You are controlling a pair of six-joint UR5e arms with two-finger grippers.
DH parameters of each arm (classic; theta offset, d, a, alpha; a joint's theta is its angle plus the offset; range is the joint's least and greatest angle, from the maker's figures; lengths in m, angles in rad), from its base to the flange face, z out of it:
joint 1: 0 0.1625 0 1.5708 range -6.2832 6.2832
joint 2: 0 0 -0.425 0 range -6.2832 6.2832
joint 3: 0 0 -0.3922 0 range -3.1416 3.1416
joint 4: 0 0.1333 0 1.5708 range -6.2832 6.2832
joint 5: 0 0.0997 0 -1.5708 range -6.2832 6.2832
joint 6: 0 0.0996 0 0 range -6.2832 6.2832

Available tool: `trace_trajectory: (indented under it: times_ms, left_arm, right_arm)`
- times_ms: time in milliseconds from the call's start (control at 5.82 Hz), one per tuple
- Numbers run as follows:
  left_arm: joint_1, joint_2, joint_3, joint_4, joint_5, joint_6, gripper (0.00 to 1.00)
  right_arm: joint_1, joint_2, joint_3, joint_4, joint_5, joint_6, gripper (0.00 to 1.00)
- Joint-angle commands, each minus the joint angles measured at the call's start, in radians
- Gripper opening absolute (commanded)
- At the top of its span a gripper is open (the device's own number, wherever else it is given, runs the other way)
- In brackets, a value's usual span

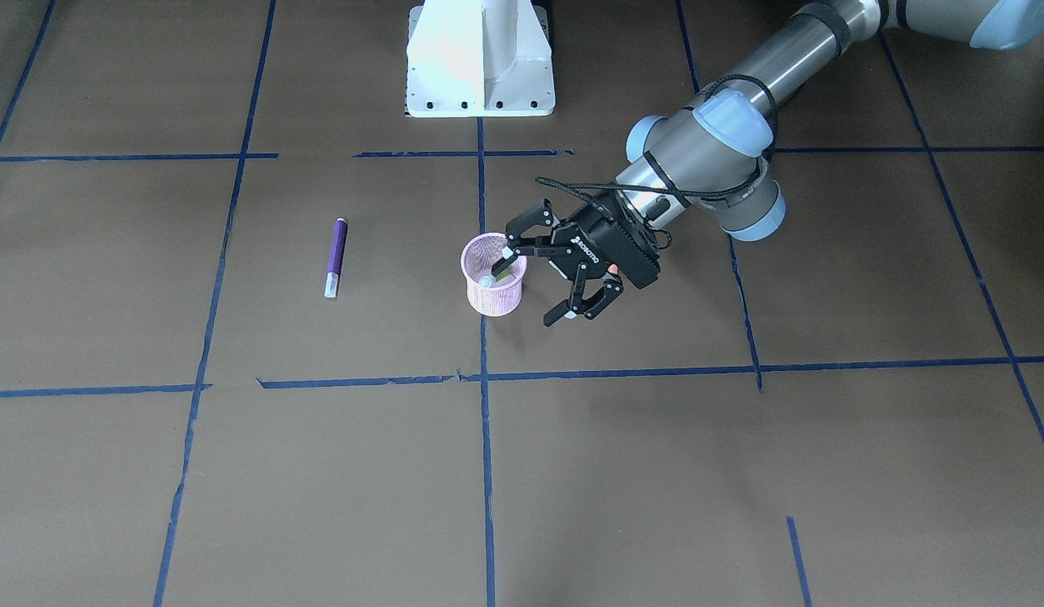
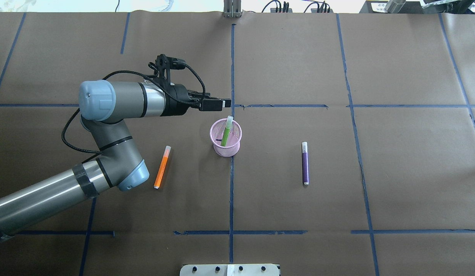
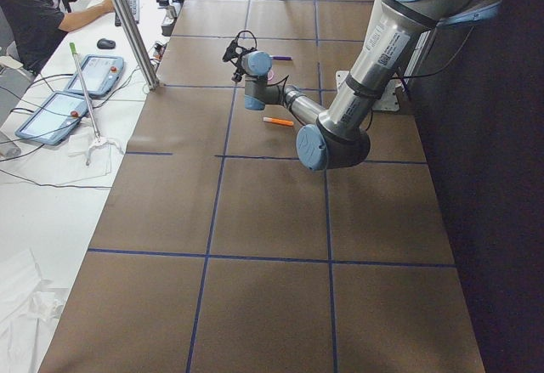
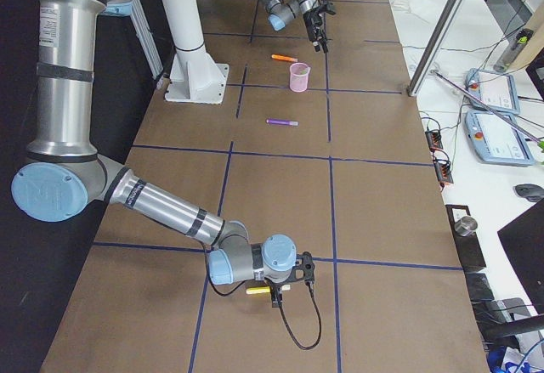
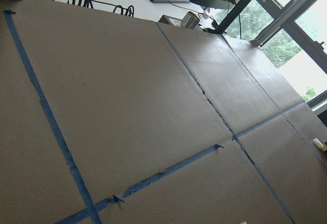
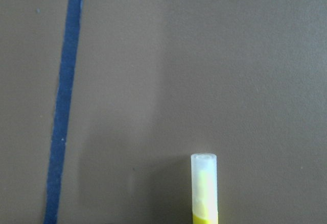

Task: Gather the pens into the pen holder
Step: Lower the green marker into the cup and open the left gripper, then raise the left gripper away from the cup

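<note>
The pink mesh pen holder (image 2: 226, 148) stands near the table's middle, also in the front view (image 1: 495, 297). The green pen (image 2: 226, 131) stands tilted inside it, cap up. My left gripper (image 1: 530, 285) is open and empty, held tilted in the air near the holder. The orange pen (image 2: 162, 167) lies on the table by my left arm's elbow. The purple pen (image 2: 305, 163) lies on the holder's other side (image 1: 336, 255). My right gripper (image 4: 280, 284) is low over the table, far from the holder; I cannot tell if it is open or shut.
A yellow pen (image 6: 204, 188) with a whitish cap lies under my right wrist, also in the right side view (image 4: 257, 290). The white robot base (image 1: 480, 59) stands behind the holder. Blue tape lines cross the brown paper. A person (image 3: 34, 16) sits beyond the table's far edge.
</note>
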Motion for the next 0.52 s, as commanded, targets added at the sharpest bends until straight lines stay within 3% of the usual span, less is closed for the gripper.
trace_trajectory:
  times_ms: [0,172,344]
  left_arm:
    - [-0.150,0.001,-0.077,0.259,-0.159,-0.008,1.00]
    - [-0.261,0.007,-0.096,0.401,-0.326,-0.002,1.00]
    - [-0.353,0.030,-0.093,0.474,-0.463,0.009,1.00]
  right_arm:
    - [0.000,0.000,-0.001,0.000,-0.001,0.001,0.81]
    - [0.000,-0.002,-0.001,0.000,-0.003,0.001,0.64]
    - [0.000,-0.002,-0.001,-0.002,-0.003,0.001,0.53]
